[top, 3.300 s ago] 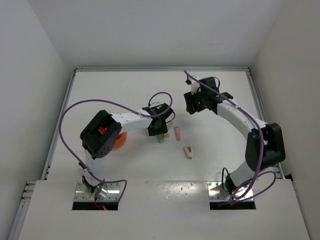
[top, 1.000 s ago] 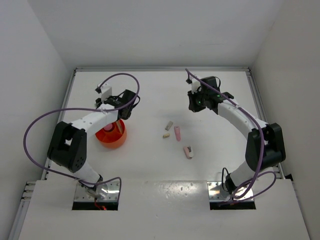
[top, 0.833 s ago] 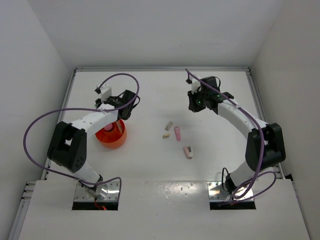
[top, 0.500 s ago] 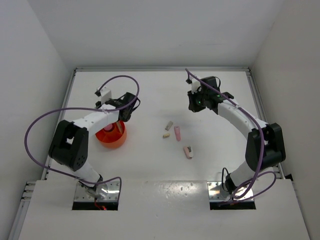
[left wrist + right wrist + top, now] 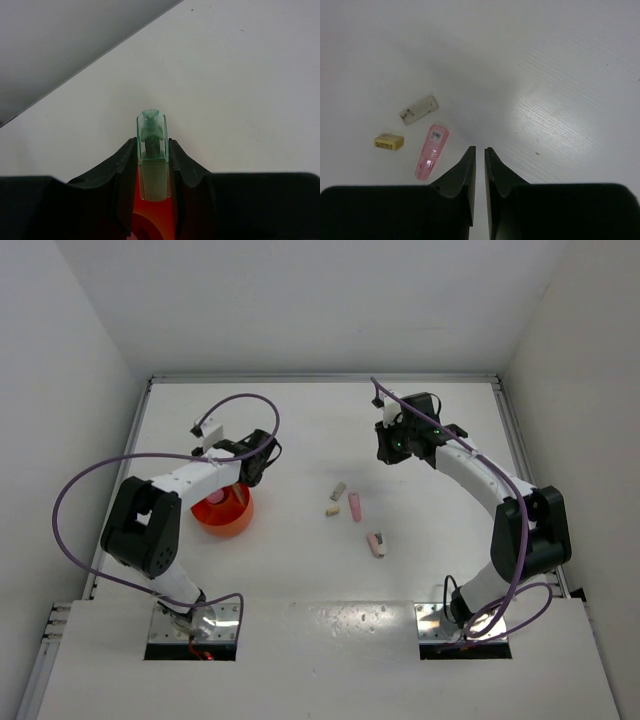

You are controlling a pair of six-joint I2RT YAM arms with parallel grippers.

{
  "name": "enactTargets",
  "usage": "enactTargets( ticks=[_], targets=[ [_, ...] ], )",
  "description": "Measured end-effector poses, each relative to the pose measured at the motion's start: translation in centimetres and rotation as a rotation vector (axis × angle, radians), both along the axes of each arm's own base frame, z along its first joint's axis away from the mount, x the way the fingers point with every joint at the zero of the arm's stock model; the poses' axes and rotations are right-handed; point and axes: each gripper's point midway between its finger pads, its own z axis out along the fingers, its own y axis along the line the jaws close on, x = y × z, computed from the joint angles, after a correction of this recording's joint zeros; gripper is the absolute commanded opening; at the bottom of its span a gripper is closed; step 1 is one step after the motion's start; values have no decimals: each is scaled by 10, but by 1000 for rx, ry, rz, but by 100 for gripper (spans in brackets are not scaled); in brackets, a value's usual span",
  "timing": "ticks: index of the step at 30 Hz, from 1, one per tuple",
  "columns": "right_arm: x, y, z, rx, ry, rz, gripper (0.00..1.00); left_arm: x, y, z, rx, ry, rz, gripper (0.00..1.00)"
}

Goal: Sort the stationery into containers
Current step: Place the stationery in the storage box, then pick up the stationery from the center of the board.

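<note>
Nearest the arm bases: pink-and-dark capped piece (image 5: 376, 543) lies alone on the white table (image 5: 300, 420), right of centre. Further in on the left, orange bowl (image 5: 222, 512) sits on the table, partly covered by the left forearm. Left gripper (image 5: 152, 145) hangs over the bowl's far edge, jaws pinching a mint-green piece (image 5: 152, 165) lengthwise. Its clear capped tip sticks out past the fingertips, and the bowl's orange shows directly below it between the fingers. Whether the piece touches the bowl, can't tell. Mid-table cluster, level with the bowl and well apart from it: beige stub (image 5: 332, 509), pink stick (image 5: 355, 507) just beside it on the right, pale grey stub (image 5: 339, 490) just behind the two. All three are close together, none touching. Farthest out, right gripper (image 5: 480, 150) hovers above bare table just beyond the cluster, fingers pressed nearly together with only a thin slit, nothing between them.
</note>
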Motion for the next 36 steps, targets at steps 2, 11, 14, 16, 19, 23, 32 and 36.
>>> enactTargets(
  ticks=[2, 11, 14, 16, 19, 23, 32, 36],
  targets=[
    [0, 0, 0, 0, 0, 0, 13, -1, 0, 0, 1, 2, 2, 38],
    [0, 0, 0, 0, 0, 0, 13, -3, 1, 0, 1, 5, 6, 50],
    [0, 0, 0, 0, 0, 0, 13, -3, 1, 1, 2, 9, 5, 47],
    [0, 0, 0, 0, 0, 0, 13, -1, -1, 6, 0, 1, 2, 36],
    [0, 0, 0, 0, -1, 0, 14, 6, -9, 22, -9, -27, -14, 19],
    [0, 0, 0, 2, 2, -2, 50, 16, -36, 66, -37, -98, -98, 14],
    [5, -5, 1, -20, -17, -24, 0, 15, -174, 100, -271, -49, -705, 63],
    [5, -9, -2, -40, -16, -37, 23, 4, -244, 64, -342, 95, -1010, 31]
  ],
)
